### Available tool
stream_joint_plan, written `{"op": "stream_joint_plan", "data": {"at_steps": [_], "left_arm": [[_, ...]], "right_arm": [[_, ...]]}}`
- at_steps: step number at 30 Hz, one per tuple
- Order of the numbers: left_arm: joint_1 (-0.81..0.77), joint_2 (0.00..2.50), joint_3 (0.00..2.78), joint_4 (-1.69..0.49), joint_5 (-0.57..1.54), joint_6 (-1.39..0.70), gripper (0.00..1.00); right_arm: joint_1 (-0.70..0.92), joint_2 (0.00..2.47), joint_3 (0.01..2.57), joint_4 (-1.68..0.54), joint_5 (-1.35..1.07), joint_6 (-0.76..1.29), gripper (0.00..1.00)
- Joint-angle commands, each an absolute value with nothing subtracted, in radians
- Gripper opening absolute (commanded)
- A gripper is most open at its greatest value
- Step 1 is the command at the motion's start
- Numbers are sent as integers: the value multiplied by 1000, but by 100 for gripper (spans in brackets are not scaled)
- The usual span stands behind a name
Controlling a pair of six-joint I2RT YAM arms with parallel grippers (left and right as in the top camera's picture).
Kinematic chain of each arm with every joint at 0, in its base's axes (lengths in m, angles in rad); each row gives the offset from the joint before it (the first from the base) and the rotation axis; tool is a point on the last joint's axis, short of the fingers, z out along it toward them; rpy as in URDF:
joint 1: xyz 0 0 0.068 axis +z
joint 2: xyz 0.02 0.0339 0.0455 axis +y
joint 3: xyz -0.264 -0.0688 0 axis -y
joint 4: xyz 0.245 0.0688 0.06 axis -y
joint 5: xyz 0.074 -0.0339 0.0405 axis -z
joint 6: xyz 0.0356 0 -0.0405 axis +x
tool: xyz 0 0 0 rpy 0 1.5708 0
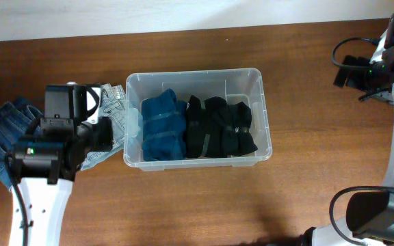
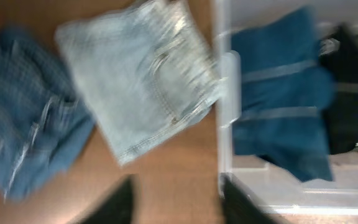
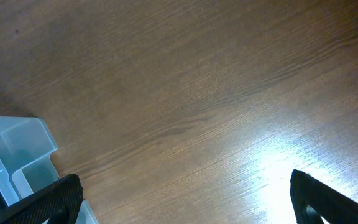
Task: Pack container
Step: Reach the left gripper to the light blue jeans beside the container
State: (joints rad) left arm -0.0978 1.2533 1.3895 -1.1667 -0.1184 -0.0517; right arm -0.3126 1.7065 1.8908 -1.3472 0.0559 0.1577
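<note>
The clear plastic container (image 1: 260, 116) stands mid-table and holds a folded dark blue garment (image 1: 163, 128) and black garments (image 1: 221, 128). Its corner also shows in the left wrist view (image 2: 224, 87) and in the right wrist view (image 3: 23, 149). A light-wash denim piece (image 1: 115, 113) lies just left of the container; it also shows in the left wrist view (image 2: 142, 68). A darker blue denim piece (image 1: 5, 126) lies at the far left. My left gripper (image 2: 176, 202) is partly open and empty above the light-wash denim beside the container's left wall. My right gripper (image 3: 182, 199) is open and empty over bare wood.
The wooden table (image 1: 204, 198) runs to a pale wall edge along the back. The right arm's base and cables (image 1: 378, 68) stand at the far right. The left arm's body (image 1: 46, 154) hangs over the denim pile.
</note>
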Motion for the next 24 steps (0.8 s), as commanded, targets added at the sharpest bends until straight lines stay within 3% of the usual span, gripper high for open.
{"op": "stream_joint_plan", "data": {"at_steps": [1,2,24], "left_arm": [[-70,1298,1399,-1202,-192,-224,4],[-69,1310,1395,-1207,-191,-224,1],[-69,1539,1237,-1127,46,-276,1]], "right_arm": [[-315,1706,1899,-1347,64,165,99],[-315,1707,1899,-1347,64,165,98],[-315,1707,1899,-1347,64,165,99]]}}
